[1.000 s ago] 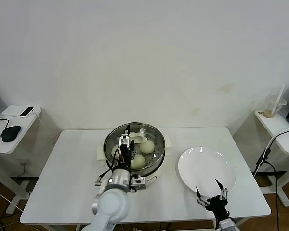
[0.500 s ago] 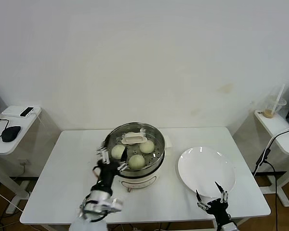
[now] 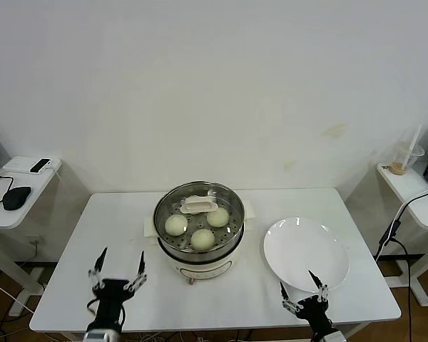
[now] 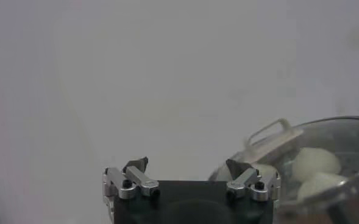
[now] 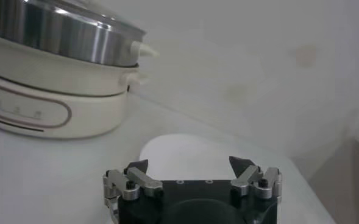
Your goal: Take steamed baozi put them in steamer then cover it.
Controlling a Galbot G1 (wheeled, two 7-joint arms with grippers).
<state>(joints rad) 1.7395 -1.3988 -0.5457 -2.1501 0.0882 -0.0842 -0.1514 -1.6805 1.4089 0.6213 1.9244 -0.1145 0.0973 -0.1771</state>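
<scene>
The steamer (image 3: 227, 244), a shiny steel pot on a white base, stands mid-table with the glass cover (image 3: 200, 206) resting on it, cream handle upward. Three cream-white baozi (image 3: 175, 225) show through the glass on the perforated tray. My left gripper (image 3: 123, 254) hangs open and empty near the table's front edge, in front of the steamer and to its left. Its wrist view shows the open gripper (image 4: 186, 165), the covered steamer (image 4: 350, 195) and baozi (image 4: 316, 163) beyond. My right gripper (image 3: 297, 281) is open and empty at the front right, by the plate. Its wrist view shows that gripper (image 5: 190, 164) and the steamer (image 5: 57, 36).
A flat white plate (image 3: 305, 246) lies right of the steamer, and in the right wrist view the plate (image 5: 185, 149) lies beyond the fingers. A side table on the left (image 3: 0, 214) carries a mouse and phone. One on the right (image 3: 414, 196) holds a cup with a straw.
My left gripper let go of the cover's handle over the steamer, then drew back down to the table's front left. The cover stays on the pot. The right gripper barely shifted.
</scene>
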